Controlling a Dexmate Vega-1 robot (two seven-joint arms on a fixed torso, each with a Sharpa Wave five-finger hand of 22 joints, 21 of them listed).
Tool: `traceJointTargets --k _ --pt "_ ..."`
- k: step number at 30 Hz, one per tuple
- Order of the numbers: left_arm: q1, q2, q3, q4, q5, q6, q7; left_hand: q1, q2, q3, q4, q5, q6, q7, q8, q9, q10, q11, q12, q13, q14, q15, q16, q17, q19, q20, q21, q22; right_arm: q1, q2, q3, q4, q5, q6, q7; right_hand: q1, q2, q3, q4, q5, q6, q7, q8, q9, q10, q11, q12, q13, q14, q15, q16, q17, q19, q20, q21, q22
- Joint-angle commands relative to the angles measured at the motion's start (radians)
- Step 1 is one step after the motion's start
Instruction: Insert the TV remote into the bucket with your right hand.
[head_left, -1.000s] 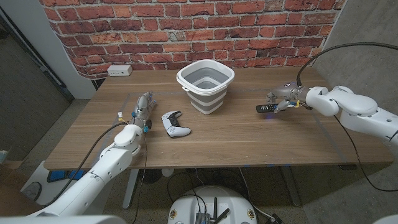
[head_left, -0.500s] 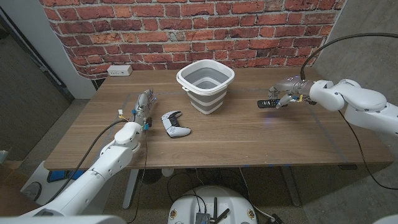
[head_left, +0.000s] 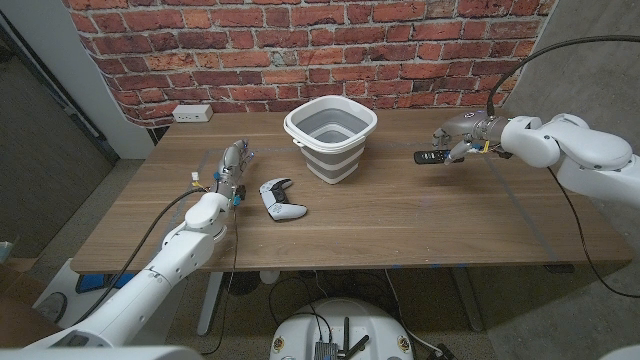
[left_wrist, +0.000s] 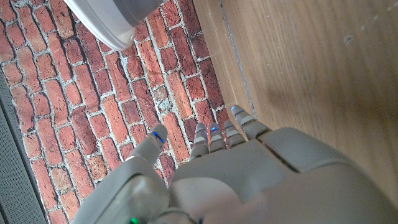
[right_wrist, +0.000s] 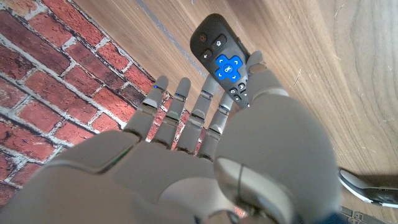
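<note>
The black TV remote (head_left: 428, 156) with a blue pad sticks out toward the bucket, pinched in my right hand (head_left: 462, 140) above the table's right side. In the right wrist view the thumb presses on the remote (right_wrist: 222, 62) while the other fingers of that hand (right_wrist: 205, 155) stay stretched out. The grey and white bucket (head_left: 330, 135) stands open-topped at the table's middle back, a short way left of the remote. My left hand (head_left: 233, 165) hovers above the table's left side, fingers straight, holding nothing; its wrist view shows the hand (left_wrist: 211, 174) and the bucket's rim (left_wrist: 112, 15).
A white game controller (head_left: 282, 198) lies just right of my left hand, in front of the bucket. A white power outlet (head_left: 192, 113) sits at the back left by the brick wall (head_left: 300, 50). Bare wood spreads between the bucket and the remote.
My right hand has lifted the remote off the table and carried it a little up and back. The left arm, bucket and controller have not moved.
</note>
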Motion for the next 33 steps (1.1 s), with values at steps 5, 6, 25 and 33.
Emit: traceJointTargets --k 5,6,25,33 --pt "-0.015 -0.006 0.008 0.02 0.004 -0.012 -0.019 0.001 0.083 0.0 -0.004 0.0 0.008 0.001 0.004 0.005 0.001 -0.002 0.002 0.004 0.003 0.0 0.002 0.002 0.005 -0.036 0.002 0.006 0.066 0.012 0.016 -0.053 0.05 -0.04 0.084 0.012 0.04 0.005 0.006 0.004 0.028 -0.02 0.002 0.0 0.118 -0.101 0.003 0.008 0.01 -0.156 0.008 0.0 0.007 0.005 -0.001 0.001" --pt "-0.015 -0.004 0.009 0.017 0.006 -0.007 -0.016 0.001 0.083 0.0 -0.004 0.0 0.008 0.001 0.004 0.005 0.001 -0.002 0.002 0.004 0.003 0.0 0.002 0.002 0.005 -0.036 0.002 0.006 0.071 0.013 0.016 -0.053 0.054 -0.037 0.085 0.012 0.04 0.005 0.006 0.004 0.029 -0.02 0.002 0.0 0.118 -0.101 0.004 0.008 0.01 -0.156 0.008 0.0 0.007 0.005 -0.001 0.001" --pt "-0.018 -0.01 0.015 0.03 0.007 -0.022 -0.028 0.001 0.083 0.0 -0.004 0.0 0.007 0.002 0.003 0.005 0.001 -0.001 0.002 0.004 0.002 0.0 0.002 0.002 0.005 -0.035 0.002 0.006 0.187 0.072 -0.012 -0.084 0.086 -0.071 0.189 0.002 0.047 0.005 0.01 0.007 0.044 -0.019 0.002 -0.008 0.134 -0.1 0.005 0.012 0.024 -0.158 0.006 -0.003 0.006 0.008 -0.003 0.001" --pt "-0.016 -0.01 0.017 0.029 0.013 -0.026 -0.025 0.001 0.083 0.0 -0.005 0.0 0.01 0.001 0.004 0.005 0.001 -0.002 0.002 0.004 0.004 0.0 0.002 0.001 0.006 -0.035 0.002 0.006 0.231 0.102 -0.031 -0.102 0.092 -0.103 0.214 -0.004 0.048 0.003 0.012 0.009 0.046 -0.02 0.0 -0.011 0.135 -0.1 0.003 0.013 0.027 -0.156 0.004 -0.005 -0.004 0.013 -0.007 0.001"
